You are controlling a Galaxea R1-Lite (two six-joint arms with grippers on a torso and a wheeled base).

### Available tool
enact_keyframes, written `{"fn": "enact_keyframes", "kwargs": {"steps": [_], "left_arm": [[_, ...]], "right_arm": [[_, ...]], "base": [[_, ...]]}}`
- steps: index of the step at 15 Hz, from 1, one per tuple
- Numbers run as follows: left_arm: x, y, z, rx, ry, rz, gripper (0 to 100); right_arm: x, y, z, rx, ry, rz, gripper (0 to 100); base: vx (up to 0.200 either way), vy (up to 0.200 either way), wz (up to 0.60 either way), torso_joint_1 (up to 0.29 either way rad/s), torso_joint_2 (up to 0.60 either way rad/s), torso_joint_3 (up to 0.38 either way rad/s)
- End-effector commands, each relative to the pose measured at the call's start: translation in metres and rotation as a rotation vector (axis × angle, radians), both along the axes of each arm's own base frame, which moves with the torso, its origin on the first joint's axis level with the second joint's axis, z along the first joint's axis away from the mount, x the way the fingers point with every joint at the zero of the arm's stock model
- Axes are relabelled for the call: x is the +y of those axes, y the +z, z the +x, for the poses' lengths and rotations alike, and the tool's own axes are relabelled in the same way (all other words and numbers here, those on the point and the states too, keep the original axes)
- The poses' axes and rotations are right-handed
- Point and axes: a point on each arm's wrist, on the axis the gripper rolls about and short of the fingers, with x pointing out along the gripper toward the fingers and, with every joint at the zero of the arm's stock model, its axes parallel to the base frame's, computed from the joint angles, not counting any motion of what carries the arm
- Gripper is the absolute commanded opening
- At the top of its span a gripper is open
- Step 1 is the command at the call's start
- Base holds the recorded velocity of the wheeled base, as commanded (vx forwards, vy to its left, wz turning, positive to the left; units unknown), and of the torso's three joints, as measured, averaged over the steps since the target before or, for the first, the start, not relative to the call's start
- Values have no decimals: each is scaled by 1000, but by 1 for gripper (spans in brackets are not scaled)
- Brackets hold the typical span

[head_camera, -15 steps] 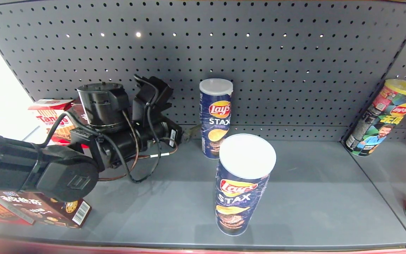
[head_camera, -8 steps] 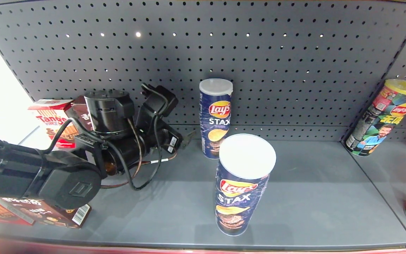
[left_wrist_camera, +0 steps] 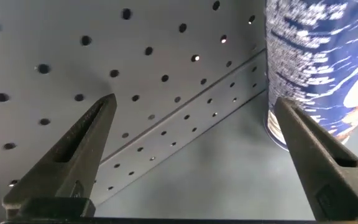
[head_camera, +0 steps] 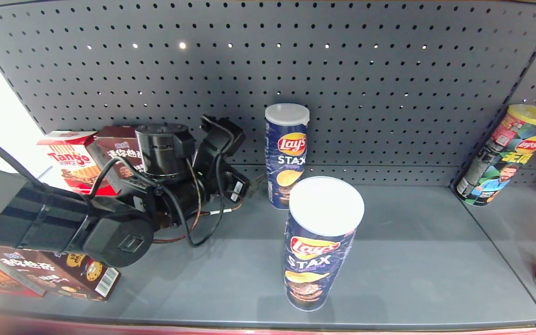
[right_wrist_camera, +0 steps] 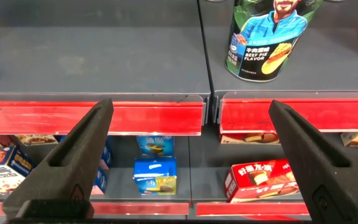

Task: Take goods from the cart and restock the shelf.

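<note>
**Inspector:** How is the stock standing?

**Assistant:** Both blue cans are standing upright on the shelf [head_camera: 412, 260], long axis vertical, lids facing up. The rear can [head_camera: 286, 156] is standing against the pegboard [head_camera: 342, 70]. The front can [head_camera: 319, 242] is standing near the shelf's front edge.

**Inspector:** And the arms?

**Assistant:** The left arm [head_camera: 110, 223] is lying low over the shelf. The left jaws are gaping wide, gripping nothing, and pointing at the rear can's base, just beside one tip. The right jaws are gaping wide too, empty, facing a red rail [right_wrist_camera: 148, 118] below a green can [right_wrist_camera: 269, 37].
</note>
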Motion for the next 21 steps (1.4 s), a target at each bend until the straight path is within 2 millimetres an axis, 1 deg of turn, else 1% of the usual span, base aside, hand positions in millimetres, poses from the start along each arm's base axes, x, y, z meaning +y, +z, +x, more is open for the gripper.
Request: {"fn": "enact_keyframes", "kwargs": {"steps": [1,3,7,8,9,10,11,12,13,14,15,16,17,18,19,20,21], "left_arm": [[-4,-3,4,3,-3,1,100],[-9,-3,6,-2,-14,-1,100],[-9,-2,4,-5,-17,-1,100],[-9,1,2,-12,-19,-3,100],[-4,15,-3,-44,-14,-22,100],[-4,18,-4,-50,-14,-24,100],[0,35,-13,-83,-17,-39,100],[3,45,-21,-98,-18,-47,100],[10,62,-35,-123,-17,-63,100],[12,68,-40,-135,-18,-69,100],[11,86,-58,-171,-47,-122,100],[9,99,-75,-180,-79,-196,100],[15,101,-89,-176,-84,-220,100],[24,98,-106,-172,-86,-223,100],[30,98,-117,-173,-84,-226,100],[42,103,-145,-195,-102,-246,100],[50,104,-159,-210,-109,-256,100]], "right_arm": [[0,0,0,1,0,0,100],[0,0,0,1,0,0,100],[0,0,0,1,0,0,100],[0,0,0,1,0,0,100],[0,0,0,1,0,0,100],[0,0,0,1,0,0,100],[0,0,0,1,0,0,100],[0,0,0,1,0,0,100],[0,0,0,1,0,0,100],[0,0,0,0,0,0,100],[0,0,0,1,0,0,100],[0,0,0,1,0,0,100],[0,0,0,1,0,0,100],[0,0,0,1,0,0,100],[0,0,0,1,0,0,100],[0,0,0,1,0,0,100],[0,0,0,1,0,0,100]], "base": [[0,0,0,0,0,0],[0,0,0,0,0,0],[0,0,0,0,0,0],[0,0,0,0,0,0],[0,0,0,0,0,0],[0,0,0,0,0,0],[0,0,0,0,0,0],[0,0,0,0,0,0],[0,0,0,0,0,0],[0,0,0,0,0,0],[0,0,0,0,0,0],[0,0,0,0,0,0],[0,0,0,0,0,0],[0,0,0,0,0,0],[0,0,0,0,0,0],[0,0,0,0,0,0],[0,0,0,0,0,0]]}}
